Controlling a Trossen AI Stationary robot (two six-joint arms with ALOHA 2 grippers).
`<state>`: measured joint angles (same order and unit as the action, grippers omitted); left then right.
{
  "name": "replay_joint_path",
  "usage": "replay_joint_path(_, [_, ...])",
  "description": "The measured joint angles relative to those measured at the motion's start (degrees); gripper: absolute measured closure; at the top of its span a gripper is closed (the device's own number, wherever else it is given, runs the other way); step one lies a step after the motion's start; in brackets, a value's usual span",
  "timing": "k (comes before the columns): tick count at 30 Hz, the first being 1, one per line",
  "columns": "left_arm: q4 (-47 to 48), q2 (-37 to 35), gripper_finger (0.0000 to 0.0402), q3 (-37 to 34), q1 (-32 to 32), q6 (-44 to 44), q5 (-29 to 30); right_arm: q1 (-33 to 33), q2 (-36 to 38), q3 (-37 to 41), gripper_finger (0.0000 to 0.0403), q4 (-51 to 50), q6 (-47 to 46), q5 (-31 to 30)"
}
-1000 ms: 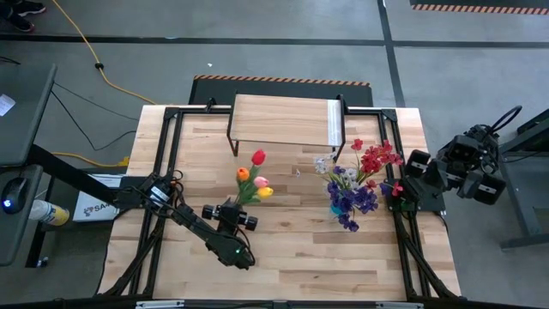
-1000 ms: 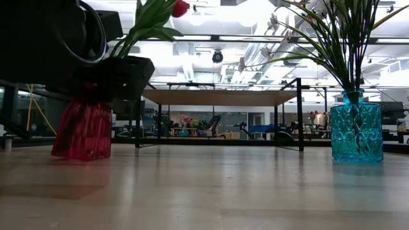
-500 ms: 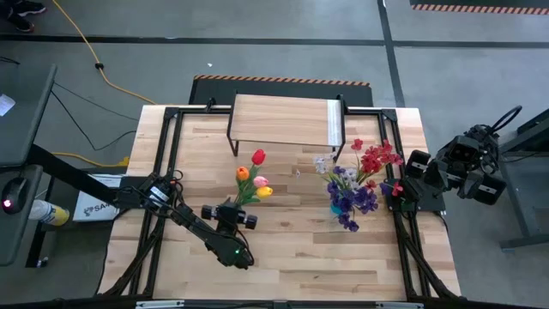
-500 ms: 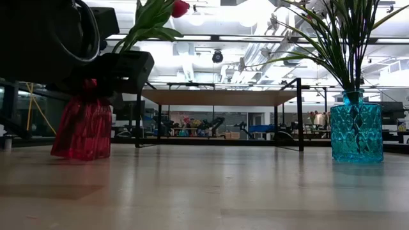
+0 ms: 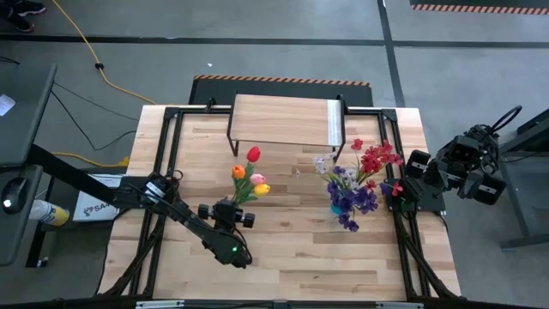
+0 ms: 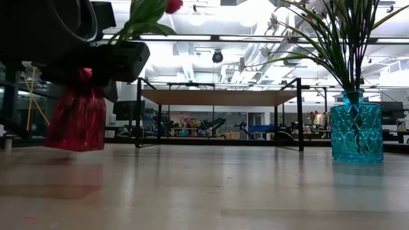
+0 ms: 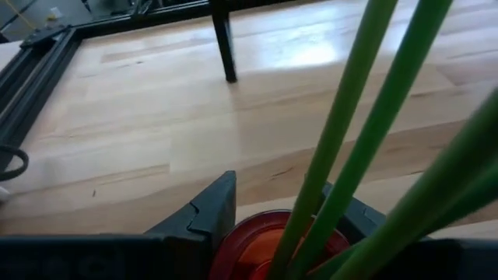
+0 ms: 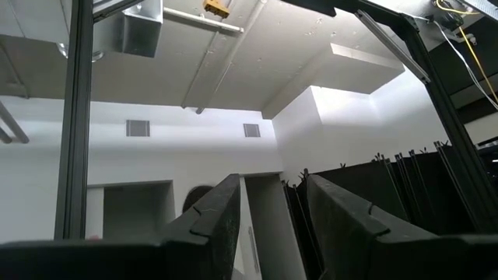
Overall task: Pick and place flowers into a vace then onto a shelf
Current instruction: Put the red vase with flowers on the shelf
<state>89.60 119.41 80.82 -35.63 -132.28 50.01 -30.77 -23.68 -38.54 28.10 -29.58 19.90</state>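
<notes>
The left claw (image 5: 230,214) is clenched around the neck of the red vase (image 6: 75,122), which hangs tilted just clear of the bench (image 6: 211,191), its tulips (image 5: 247,174) leaning toward the shelf (image 5: 283,122). Glass like this looks slick, breakable and top-heavy, so the hold near the rim seems wise. Farther right, the blue vase (image 6: 356,125) of sprays stands on the bench. The right claw (image 8: 268,225) is parked off the bench edge, fingers apart and empty.

Overhead and level views share shelf (image 5: 286,121), seemingly.
</notes>
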Motion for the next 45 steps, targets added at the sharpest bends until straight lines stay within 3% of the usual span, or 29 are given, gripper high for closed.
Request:
replay_joint_path(14, [0.36, -6.34, 0.0228, 0.06, 1.75, -0.99, 6.61, -0.01, 0.0, 0.0, 0.026, 0.02, 0.01, 0.0])
replay_joint_path(20, [0.68, -12.0, 0.0228, 3.23, 6.47, 5.94, 10.13, 0.01, 0.02, 0.0, 0.0261, 0.02, -0.01, -0.02])
replay_joint_path(27, [0.44, -17.23, 0.0228, 13.79, 16.17, 23.76, 12.99, -0.01, 0.02, 0.0, 0.0261, 0.56, -0.01, -0.02])
replay_joint_path(35, [-2.07, -17.46, 0.0228, 29.64, 30.6, 46.38, 13.07, 0.01, 0.02, 0.0, 0.0261, 1.75, -0.04, 0.0])
replay_joint_path(45, [-22.94, -15.96, 0.0227, 31.09, 45.71, 72.5, 7.15, -0.01, 0.02, 0.0, 0.0261, 1.77, -0.62, 0.17])
